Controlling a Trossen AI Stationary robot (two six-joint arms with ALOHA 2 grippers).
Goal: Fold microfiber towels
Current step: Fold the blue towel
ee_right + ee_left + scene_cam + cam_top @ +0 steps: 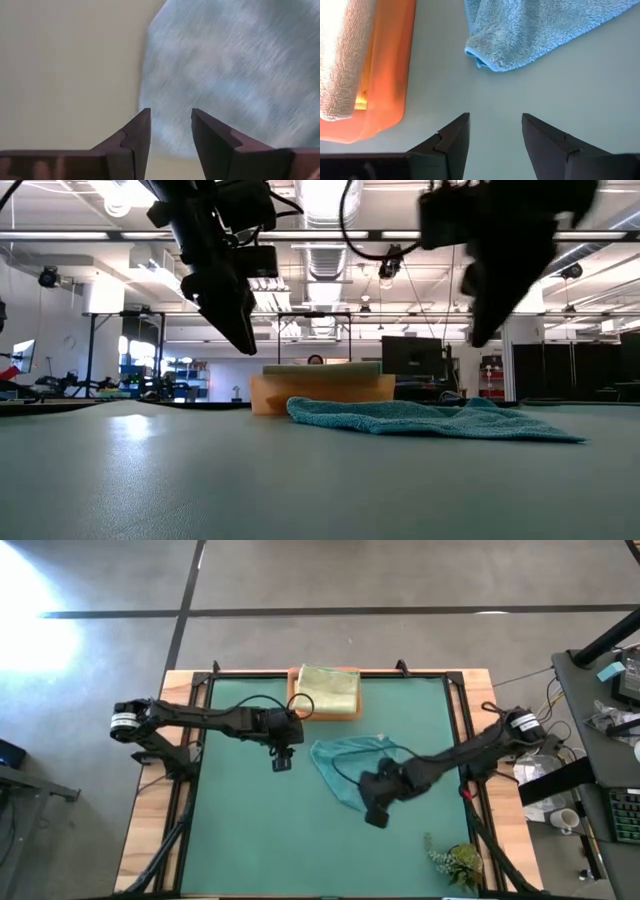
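Teal towel on mat, between both open pincers.

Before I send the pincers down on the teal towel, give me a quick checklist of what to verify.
1. Left pincer open and empty: ok.
2. Right pincer open and empty: ok.
3. Both pincers clear of the mat: ok, the low view shows them hanging above it.
4. Teal towel spread flat: not ok, it lies crumpled, edges bunched.
5. Tray apart from the teal towel: ok, bare mat shows between them; a pale green towel lies folded on it.
6. Which corner each pincer would reach: cannot tell, the right arm covers part of the cloth.
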